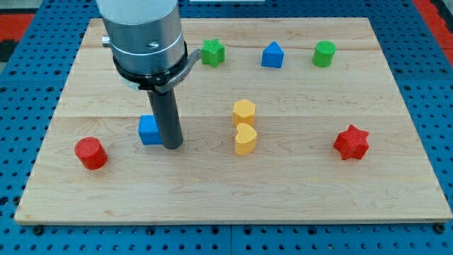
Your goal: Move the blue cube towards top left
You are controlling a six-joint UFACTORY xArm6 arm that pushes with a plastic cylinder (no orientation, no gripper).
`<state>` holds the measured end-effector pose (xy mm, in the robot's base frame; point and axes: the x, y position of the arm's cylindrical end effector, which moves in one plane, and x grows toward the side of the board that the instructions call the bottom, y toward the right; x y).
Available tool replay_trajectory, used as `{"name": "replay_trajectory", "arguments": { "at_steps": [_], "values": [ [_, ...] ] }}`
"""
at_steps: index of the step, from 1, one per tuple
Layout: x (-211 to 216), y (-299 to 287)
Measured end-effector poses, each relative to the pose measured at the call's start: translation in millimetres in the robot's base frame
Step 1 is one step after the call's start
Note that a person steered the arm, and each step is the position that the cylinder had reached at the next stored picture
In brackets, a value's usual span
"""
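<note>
One blue cube [148,130] was found at the board's [283,184] nine o'clock, touched at its three o'clock face by my tip [173,145], a bare rod without jaws. Light, rigid, easily slid, it was judged best pushed from its four o'clock corner.

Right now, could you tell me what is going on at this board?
I am a single arm ending in a dark rod. My tip rests on the wooden board, right against the right side of the blue cube, which I am to push towards the top left. The cube sits left of centre, with a red cylinder at its lower left. The other blocks stand apart, away from my tip.
</note>
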<state>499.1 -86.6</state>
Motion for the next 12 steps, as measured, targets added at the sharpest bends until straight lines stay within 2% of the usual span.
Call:
{"name": "replay_trajectory", "arguments": {
  "at_steps": [2, 5, 8, 11, 12],
  "values": [
    [11.9, -46.5],
    [11.0, -80.8],
    [8.2, -72.4],
    [-32.2, -68.6],
    [-33.4, -56.7]
  ]
}}
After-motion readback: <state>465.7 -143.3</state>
